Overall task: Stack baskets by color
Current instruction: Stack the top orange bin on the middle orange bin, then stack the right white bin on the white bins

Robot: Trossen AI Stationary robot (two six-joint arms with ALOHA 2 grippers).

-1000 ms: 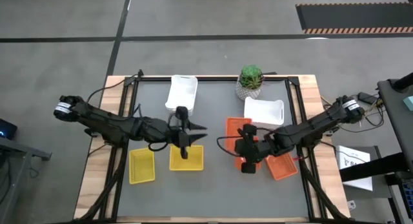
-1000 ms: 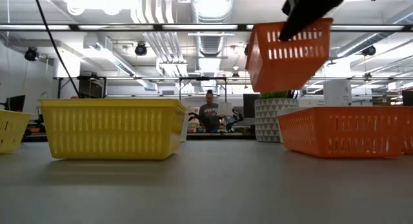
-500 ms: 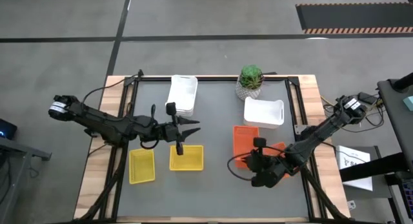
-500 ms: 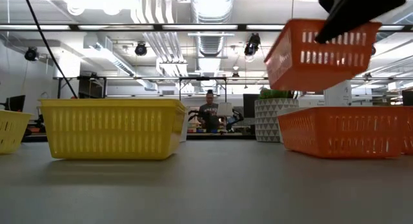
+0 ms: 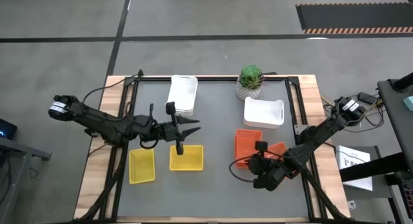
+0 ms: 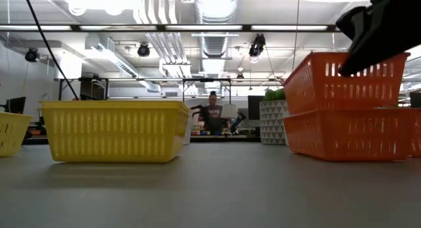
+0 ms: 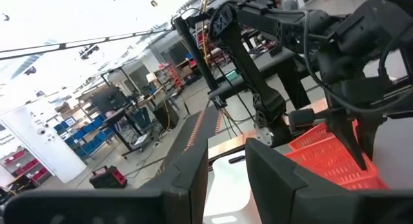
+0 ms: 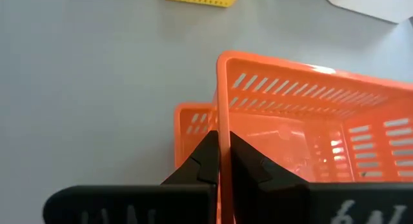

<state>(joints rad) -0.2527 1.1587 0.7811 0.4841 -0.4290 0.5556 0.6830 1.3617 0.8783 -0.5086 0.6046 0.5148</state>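
Observation:
My right gripper point(image 8: 222, 156) is shut on an orange basket point(image 5: 248, 142), which hangs tilted right over a second orange basket point(image 6: 348, 133) standing on the table's right half. The upper basket's bottom reaches down to the lower one's rim. My left gripper point(image 5: 195, 128) hovers open above a yellow basket point(image 5: 186, 157), holding nothing. Another yellow basket point(image 5: 142, 166) stands to its left. Two white baskets point(image 5: 182, 95) point(image 5: 263, 112) stand farther back. My right gripper pinches the orange basket's short end wall at its rim point(image 8: 224, 124), one finger inside the basket and one outside. The fingers slant down from the table's near right side. The basket is tilted, its far end over the lower orange basket point(image 8: 192, 130). They touch.
A green plant in a white pot point(image 5: 250, 81) stands at the far edge between the white baskets. More orange point(image 5: 279, 149) shows beside my right arm. A person sits in the room beyond the table point(image 6: 212, 116). The table's middle and near strip are bare.
My right gripper has come down and swung toward the table's near right with the orange basket. The basket has sunk from high above the table onto the rim of the other orange basket. My left gripper has drawn back slightly toward the left and tipped upward, still open.

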